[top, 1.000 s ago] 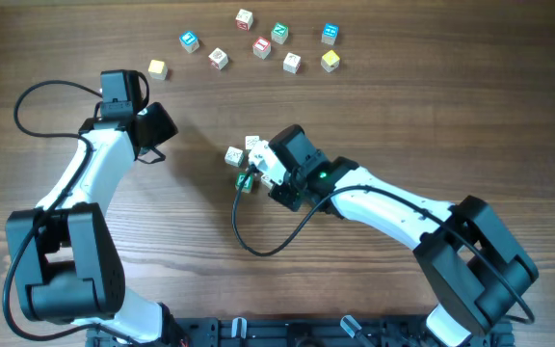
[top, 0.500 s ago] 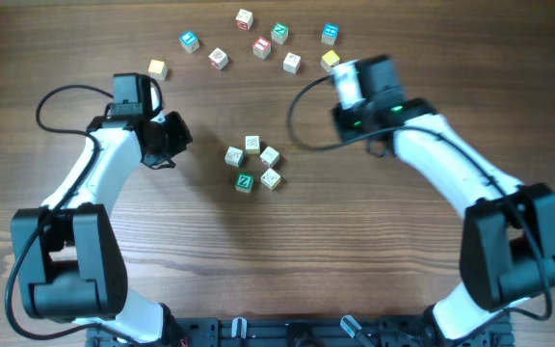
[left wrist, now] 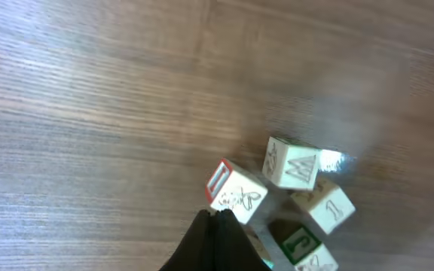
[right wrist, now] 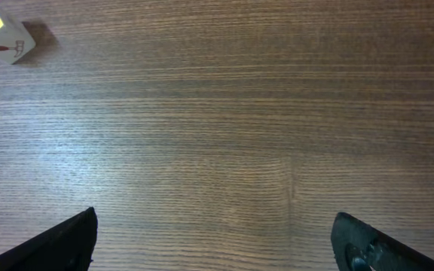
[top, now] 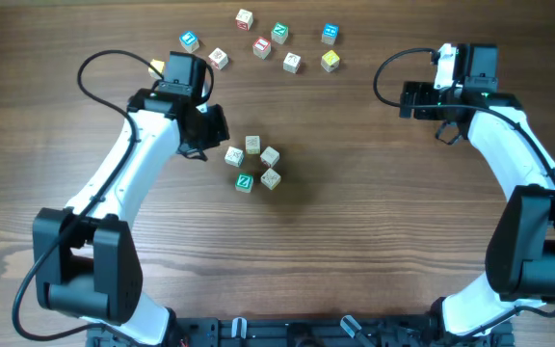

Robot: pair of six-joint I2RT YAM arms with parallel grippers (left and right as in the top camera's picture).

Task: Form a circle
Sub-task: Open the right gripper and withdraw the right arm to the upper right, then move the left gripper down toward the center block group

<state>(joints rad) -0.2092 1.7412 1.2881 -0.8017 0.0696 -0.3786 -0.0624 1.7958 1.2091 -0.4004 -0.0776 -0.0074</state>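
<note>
Tabletop (top: 355, 241): brown wood grain.
Left hand (top: 206, 129): closed on nothing, tip just beside the ring's left cube.
Right hand (top: 418, 99): wide open, empty, well apart to the right.
Circle (top: 270, 156): five cubes in a tight ring, mid-tabletop; green Z cube (top: 245, 182) on the near side.
Loose cubes (top: 262, 46): scattered along the far edge.

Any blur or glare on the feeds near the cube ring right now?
Overhead: sharp, evenly lit, the circle clear. Left wrist: soft, smeared toward the right edge, a glare spot beside the M cube. Right wrist: table grain crisp, no hard glare.
</note>
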